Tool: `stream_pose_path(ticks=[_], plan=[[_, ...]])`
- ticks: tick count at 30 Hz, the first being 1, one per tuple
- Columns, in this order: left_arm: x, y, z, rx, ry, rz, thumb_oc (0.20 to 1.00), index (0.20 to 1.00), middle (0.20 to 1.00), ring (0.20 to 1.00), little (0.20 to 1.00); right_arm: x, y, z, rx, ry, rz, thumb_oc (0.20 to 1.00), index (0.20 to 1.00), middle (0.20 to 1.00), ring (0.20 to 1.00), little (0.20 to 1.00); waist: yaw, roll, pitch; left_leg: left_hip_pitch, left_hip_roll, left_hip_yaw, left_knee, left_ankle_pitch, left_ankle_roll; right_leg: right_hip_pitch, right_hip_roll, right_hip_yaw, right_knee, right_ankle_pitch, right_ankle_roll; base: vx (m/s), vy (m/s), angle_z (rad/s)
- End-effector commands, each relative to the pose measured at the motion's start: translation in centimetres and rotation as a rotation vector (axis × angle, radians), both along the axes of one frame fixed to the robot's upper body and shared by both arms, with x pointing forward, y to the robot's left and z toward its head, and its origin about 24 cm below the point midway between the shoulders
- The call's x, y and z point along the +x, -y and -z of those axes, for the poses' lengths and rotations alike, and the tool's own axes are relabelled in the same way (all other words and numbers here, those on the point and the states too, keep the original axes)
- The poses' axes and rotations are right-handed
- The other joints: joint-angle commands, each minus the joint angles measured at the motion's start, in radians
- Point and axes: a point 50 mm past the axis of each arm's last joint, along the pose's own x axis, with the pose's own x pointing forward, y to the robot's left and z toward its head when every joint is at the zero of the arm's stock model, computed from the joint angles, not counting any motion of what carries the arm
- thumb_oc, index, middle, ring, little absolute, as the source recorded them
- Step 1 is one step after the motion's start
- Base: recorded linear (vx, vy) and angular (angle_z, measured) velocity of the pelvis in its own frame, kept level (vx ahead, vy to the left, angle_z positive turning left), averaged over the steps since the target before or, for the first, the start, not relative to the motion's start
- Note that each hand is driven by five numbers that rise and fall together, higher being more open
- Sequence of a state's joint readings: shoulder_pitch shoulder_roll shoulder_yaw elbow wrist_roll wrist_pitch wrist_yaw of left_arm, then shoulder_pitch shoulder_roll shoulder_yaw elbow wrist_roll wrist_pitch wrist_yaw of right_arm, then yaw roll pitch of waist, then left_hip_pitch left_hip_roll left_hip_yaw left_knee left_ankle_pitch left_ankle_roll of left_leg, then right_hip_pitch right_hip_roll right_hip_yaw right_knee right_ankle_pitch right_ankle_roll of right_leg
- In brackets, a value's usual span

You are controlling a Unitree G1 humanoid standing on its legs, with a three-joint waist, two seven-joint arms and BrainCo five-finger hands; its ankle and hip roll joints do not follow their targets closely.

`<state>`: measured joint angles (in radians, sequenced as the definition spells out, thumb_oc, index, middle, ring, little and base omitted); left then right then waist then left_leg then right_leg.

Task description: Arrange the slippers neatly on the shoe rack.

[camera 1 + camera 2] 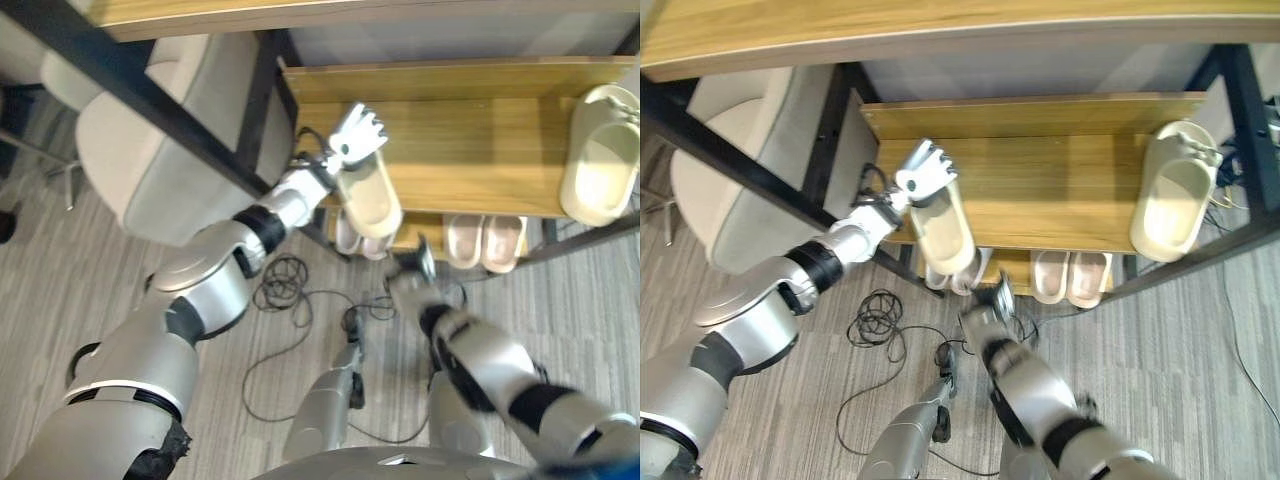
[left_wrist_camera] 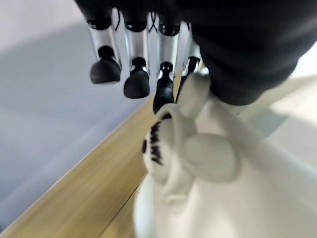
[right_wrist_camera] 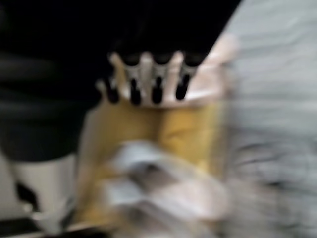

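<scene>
1. The left hand (image 1: 923, 168) is being kept at the toe end of a cream slipper (image 1: 943, 232), its fingers (image 2: 136, 74) reaching past the upper; whether they are curled on it cannot be told
2. The right hand (image 1: 1002, 297) is being held low by the rack's front; its fingers are open
3. The slipper is being judged light, soft foam, best taken at the upper
4. The shoe rack (image 1: 1060, 190) is carrying that slipper overhanging its upper shelf's front edge, its mate (image 1: 1172, 195) at the right end, and pale pairs (image 1: 1070, 275) below

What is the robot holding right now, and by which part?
The left hand holds a cream slipper by its strap end, over the shelf.
</scene>
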<state>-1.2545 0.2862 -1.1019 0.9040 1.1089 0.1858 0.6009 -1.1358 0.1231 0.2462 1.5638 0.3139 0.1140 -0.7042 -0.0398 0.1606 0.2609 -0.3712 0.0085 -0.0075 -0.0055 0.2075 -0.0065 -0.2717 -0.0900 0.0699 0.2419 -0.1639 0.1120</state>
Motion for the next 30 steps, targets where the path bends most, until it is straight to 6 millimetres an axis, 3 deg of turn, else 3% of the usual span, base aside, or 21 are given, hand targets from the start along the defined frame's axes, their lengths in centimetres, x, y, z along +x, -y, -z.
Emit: stream_pose_path(ticks=[1,3,7,13,19,20,21,22,25,27,28,29,30], plan=[[-0.2,1.9,-2.5,-0.037,0.081,0.059,0.200,0.200,0.200,0.200,0.200,3.1,-1.4,-8.0,-0.034,0.231,-0.044,1.000,1.000,1.000,1.000,1.000,0.013,-0.026,0.036,-0.026,-0.036,0.005,0.153,-0.242,-0.031,-0.035,-0.005,-0.050,0.014,0.024,-0.035,-0.06,-0.032,0.12],[0.3,1.3,-2.2,-0.019,0.056,0.010,0.200,0.200,0.200,0.200,0.200,3.3,-2.6,-9.5,-0.070,0.302,-0.103,1.000,1.000,1.000,1.000,1.000,-0.004,-0.032,0.040,-0.022,-0.029,0.015,0.146,-0.237,-0.031,-0.045,-0.003,-0.040,0.021,0.027,-0.038,-0.05,-0.006,-0.07],[0.7,1.0,-1.0,-0.019,-0.032,-0.044,0.200,0.200,0.200,0.200,0.200,3.2,-3.7,-10.0,-0.117,0.337,-0.180,1.000,1.000,1.000,1.000,1.000,-0.028,-0.016,0.037,-0.010,-0.024,0.031,0.135,-0.234,-0.028,-0.049,-0.002,-0.027,0.025,0.030,-0.043,-0.02,0.029,-0.25],[0.3,1.6,1.4,0.001,-0.182,-0.041,0.200,0.200,0.200,0.200,0.200,3.4,-2.7,-9.1,-0.099,0.278,-0.197,1.000,1.000,1.000,1.000,1.000,-0.048,0.006,0.015,0.005,-0.024,0.039,0.128,-0.239,-0.024,-0.045,0.003,-0.014,0.026,0.028,-0.049,0.00,0.012,-0.08],[0.2,2.0,2.3,0.015,-0.260,-0.050,0.200,0.200,0.200,0.200,0.200,3.6,-1.2,-8.2,-0.124,0.244,-0.182,1.000,1.000,1.000,1.000,1.000,-0.062,0.019,0.003,0.013,-0.024,0.037,0.114,-0.236,-0.021,-0.042,0.007,-0.009,0.021,0.025,-0.051,-0.01,-0.003,-0.01],[0.5,1.1,0.6,-0.020,-0.199,-0.055,0.200,0.200,0.200,0.200,0.200,0.5,11.7,1.0,-0.210,0.004,0.028,1.000,1.000,1.000,1.000,1.000,-0.086,0.029,0.024,0.013,-0.022,0.041,0.105,-0.224,-0.018,-0.044,0.004,-0.011,0.013,0.036,-0.045,-0.04,-0.030,-0.05],[0.4,1.2,0.2,-0.002,-0.157,-0.037,0.200,0.200,0.200,0.200,0.200,-1.4,14.6,3.4,-0.207,-0.078,0.087,1.000,1.000,1.000,1.000,1.000,-0.095,0.030,0.030,0.016,-0.024,0.042,0.104,-0.229,-0.017,-0.040,0.002,-0.012,0.012,0.029,-0.043,-0.07,-0.049,0.06],[0.2,1.6,-0.5,0.018,-0.121,-0.007,0.200,0.200,0.200,0.200,0.200,-2.6,17.3,4.1,-0.237,-0.119,0.125,1.000,1.000,1.000,1.000,1.000,-0.098,0.034,0.032,0.014,-0.022,0.043,0.100,-0.223,-0.017,-0.041,0.003,-0.014,0.006,0.036,-0.041,-0.04,-0.045,0.22],[0.1,1.5,-2.2,0.033,-0.046,0.016,0.200,0.200,0.200,0.200,0.200,-8.3,21.0,9.1,-0.258,-0.287,0.172,1.000,1.000,1.000,1.000,1.000,-0.121,0.035,0.047,0.013,-0.019,0.048,0.103,-0.224,-0.018,-0.041,0.002,-0.015,0.008,0.032,-0.037,-0.02,-0.032,0.09],[0.2,1.2,-2.9,0.029,-0.024,0.022,0.200,0.200,0.200,0.200,0.200,-11.8,22.5,11.4,-0.258,-0.379,0.199,1.000,1.000,1.000,1.000,1.000,-0.133,0.036,0.054,0.013,-0.016,0.051,0.105,-0.226,-0.018,-0.041,0.002,-0.016,0.012,0.029,-0.034,-0.03,-0.038,-0.06],[0.3,0.9,-3.3,0.031,-0.018,0.019,0.200,0.200,0.200,0.200,0.200,-14.9,23.8,13.0,-0.254,-0.455,0.230,1.000,1.000,1.000,1.000,1.000,-0.147,0.034,0.059,0.012,-0.014,0.053,0.107,-0.227,-0.017,-0.041,0.002,-0.016,0.015,0.023,-0.033,-0.03,-0.042,-0.07],[0.2,1.0,-3.2,0.031,-0.020,0.020,0.200,0.200,0.200,0.200,0.200,-15.0,23.8,13.1,-0.254,-0.457,0.231,1.000,1.000,1.000,1.000,1.000,-0.146,0.035,0.057,0.011,-0.013,0.052,0.106,-0.226,-0.018,-0.041,0.003,-0.017,0.014,0.024,-0.033,-0.01,-0.044,-0.04],[0.3,0.7,-3.3,0.028,-0.018,0.017,0.200,0.200,0.200,0.200,0.200,-16.3,24.2,13.7,-0.248,-0.484,0.249,1.000,1.000,1.000,1.000,1.000,-0.151,0.034,0.058,0.012,-0.013,0.053,0.108,-0.228,-0.017,-0.042,0.002,-0.016,0.018,0.021,-0.032,0.00,-0.026,-0.04]])
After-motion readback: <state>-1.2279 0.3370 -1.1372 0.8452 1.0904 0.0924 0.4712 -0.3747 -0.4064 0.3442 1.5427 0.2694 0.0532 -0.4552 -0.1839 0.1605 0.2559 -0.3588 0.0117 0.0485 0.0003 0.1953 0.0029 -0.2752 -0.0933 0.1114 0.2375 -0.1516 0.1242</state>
